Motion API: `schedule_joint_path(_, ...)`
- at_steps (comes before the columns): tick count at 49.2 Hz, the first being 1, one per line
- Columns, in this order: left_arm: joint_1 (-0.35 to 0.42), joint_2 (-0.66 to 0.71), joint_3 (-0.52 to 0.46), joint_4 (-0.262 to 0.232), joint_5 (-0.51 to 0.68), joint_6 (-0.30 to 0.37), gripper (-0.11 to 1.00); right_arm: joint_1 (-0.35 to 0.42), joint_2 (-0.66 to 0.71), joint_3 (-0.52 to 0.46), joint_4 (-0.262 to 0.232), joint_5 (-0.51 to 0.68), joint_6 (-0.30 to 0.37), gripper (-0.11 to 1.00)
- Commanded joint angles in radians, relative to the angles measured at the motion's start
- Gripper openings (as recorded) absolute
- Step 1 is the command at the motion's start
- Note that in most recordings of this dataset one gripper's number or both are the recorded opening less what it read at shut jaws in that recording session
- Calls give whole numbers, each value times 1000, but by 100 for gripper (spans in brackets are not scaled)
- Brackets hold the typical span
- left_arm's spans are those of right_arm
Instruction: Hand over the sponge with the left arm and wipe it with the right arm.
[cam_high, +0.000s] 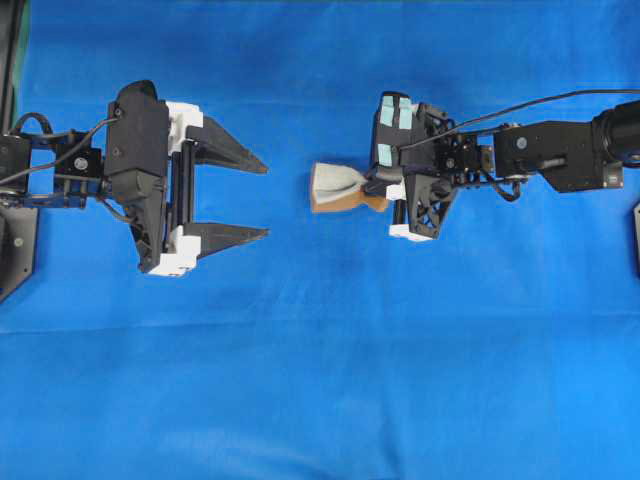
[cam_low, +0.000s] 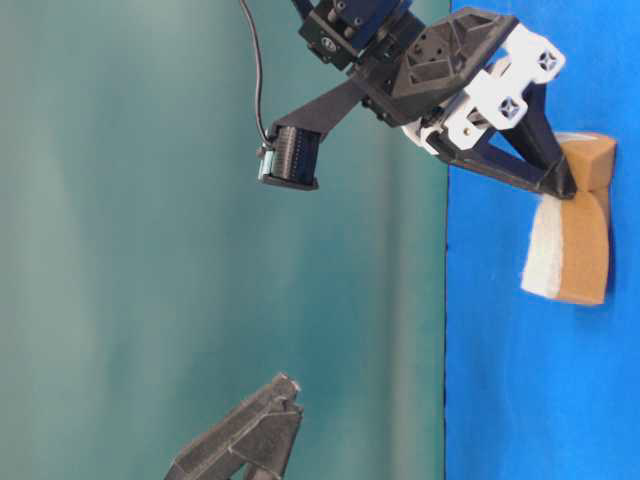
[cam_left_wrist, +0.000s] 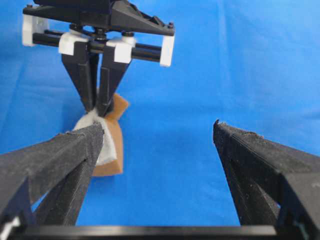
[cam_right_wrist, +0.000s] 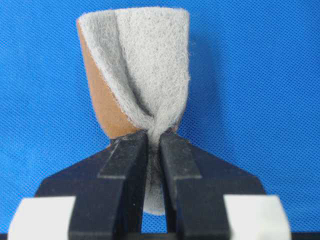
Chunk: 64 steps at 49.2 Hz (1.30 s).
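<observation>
- While the overhead view sets both arms facing each other over the blue cloth (cam_high: 320, 400), it shows the sponge (cam_high: 335, 186) only as a small pinched wedge at the tip of the right gripper (cam_high: 372, 190), well apart from the left gripper (cam_high: 262, 196).
- From overhead the left gripper's two pointed fingers stand wide apart with nothing between them; the left wrist view confirms this, bare blue cloth showing between its fingertips (cam_left_wrist: 227, 135).
- Only the right wrist view shows the grip closely: the right gripper's jaws are clamped on the sponge's near end, squeezing the grey scouring face into a fold, with orange-brown foam showing along the left edge.
- In the table-level view the sponge rests on the blue cloth, held by its pinched end; a teal backdrop (cam_low: 150, 250) appears here alone.
- The left wrist view looks straight at the right gripper, the sponge below its fingers.
</observation>
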Motion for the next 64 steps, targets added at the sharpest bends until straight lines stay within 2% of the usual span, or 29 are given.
schedule_joint_path(1, -3, -6, -17, 0, -9, 2, 88, 2, -14, -9, 2, 6, 3, 13)
schedule_joint_path(7, -3, -5, -17, 0, -8, 2, 88, 6, -14, -9, 2, 14, 5, 13)
schedule_joint_path(15, -3, -6, -17, 0, -9, 2, 88, 20, -25, -11, 2, 28, 0, 58)
schedule_joint_path(18, -3, -6, -17, 0, -9, 2, 88, 25, -41, -11, 2, 35, 5, 70)
schedule_joint_path(20, -3, -6, -15, 0, -9, 2, 88, 29, -55, -11, 2, 41, 6, 73)
schedule_joint_path(49, -3, -6, -15, 2, -9, 5, 88, 72, -360, 3, -2, 192, -3, 73)
schedule_joint_path(64, -3, -6, -17, 0, -9, 5, 88, 81, -382, 15, -2, 181, 3, 73)
